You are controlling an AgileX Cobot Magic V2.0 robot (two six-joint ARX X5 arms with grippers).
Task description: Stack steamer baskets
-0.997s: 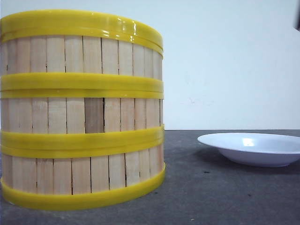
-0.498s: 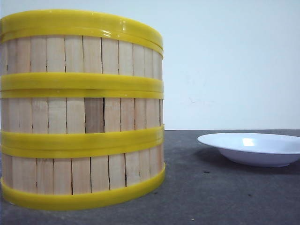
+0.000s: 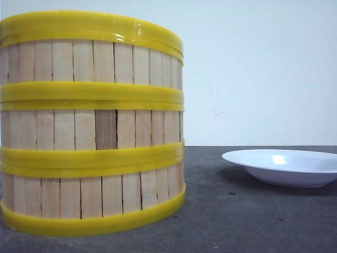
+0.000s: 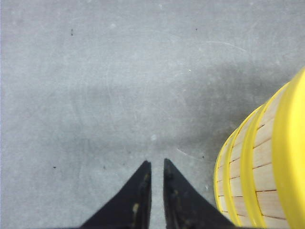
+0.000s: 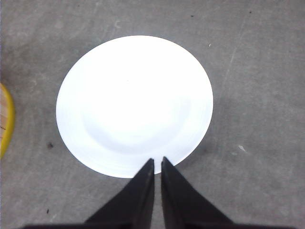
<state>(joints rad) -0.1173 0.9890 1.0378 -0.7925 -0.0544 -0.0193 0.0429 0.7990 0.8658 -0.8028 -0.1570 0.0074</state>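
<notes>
Front: three steamer baskets [image 3: 92,124] stacked in one column on grey table [image 3: 237,221], left side; white plate [image 3: 284,167] to the right, apart from stack.
L wrist: left gripper [image 4: 156,165] tips nearly together, empty, above bare table, stack just beside.
R wrist: right gripper [image 5: 157,162] tips nearly together, empty, over plate's near rim.

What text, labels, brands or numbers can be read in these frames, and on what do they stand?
None can be read in any view.
The stacked steamer baskets show only plain slats and yellow rims.
The white plate is unmarked.
The grey table shows only specks and scuffs.
</notes>
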